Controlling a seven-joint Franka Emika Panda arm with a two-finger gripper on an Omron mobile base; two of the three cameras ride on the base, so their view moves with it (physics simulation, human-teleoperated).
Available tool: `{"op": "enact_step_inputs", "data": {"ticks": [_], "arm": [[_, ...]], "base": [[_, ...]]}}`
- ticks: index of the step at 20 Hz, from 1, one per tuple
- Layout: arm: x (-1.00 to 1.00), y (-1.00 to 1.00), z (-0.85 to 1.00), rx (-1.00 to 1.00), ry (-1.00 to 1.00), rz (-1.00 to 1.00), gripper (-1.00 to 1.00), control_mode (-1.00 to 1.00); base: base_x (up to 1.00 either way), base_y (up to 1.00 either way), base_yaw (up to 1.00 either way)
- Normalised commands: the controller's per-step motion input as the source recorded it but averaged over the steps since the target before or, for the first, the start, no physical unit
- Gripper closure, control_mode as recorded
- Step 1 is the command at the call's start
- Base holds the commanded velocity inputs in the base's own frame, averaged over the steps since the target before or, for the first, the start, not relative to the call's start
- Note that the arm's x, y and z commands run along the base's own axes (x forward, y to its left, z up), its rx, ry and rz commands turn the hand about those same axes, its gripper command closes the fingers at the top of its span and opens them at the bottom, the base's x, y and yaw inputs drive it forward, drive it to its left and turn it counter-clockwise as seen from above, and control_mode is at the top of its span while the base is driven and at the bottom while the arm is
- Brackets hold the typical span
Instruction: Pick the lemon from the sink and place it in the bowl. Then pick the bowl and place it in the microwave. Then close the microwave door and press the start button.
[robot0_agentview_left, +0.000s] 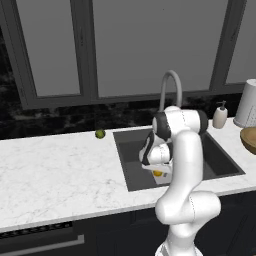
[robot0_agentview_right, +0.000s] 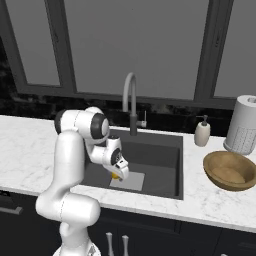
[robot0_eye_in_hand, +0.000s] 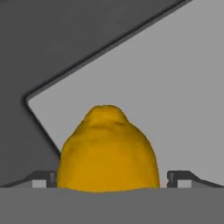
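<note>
Reaching down into the sink (robot0_agentview_left: 220, 165), the gripper (robot0_eye_in_hand: 112, 178) stands spread wide, a fingertip (robot0_eye_in_hand: 43, 179) on each side of the one lemon (robot0_eye_in_hand: 108, 151), which lies on the pale patch. The right base view adds one wooden bowl (robot0_agentview_right: 230, 171); the left adds one green fruit (robot0_agentview_left: 100, 133).

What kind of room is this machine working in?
It looks like a kitchen, computer-rendered: a dark sink with an arched tap set in a marble counter, a soap dispenser and a wooden bowl beside it.
</note>
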Motion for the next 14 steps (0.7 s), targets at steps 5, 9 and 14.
{"op": "enact_step_inputs", "data": {"ticks": [5,9,14], "arm": [[0.12,-0.1,-0.37,0.0,0.0,0.0,-1.0,-1.0],[0.0,0.0,-0.36,0.0,0.0,0.0,-1.0,-1.0],[-0.06,0.0,-0.47,0.0,0.0,0.0,1.0,-1.0]], "base": [[0.0,0.0,0.0],[0.0,0.0,0.0],[0.0,0.0,0.0]]}}
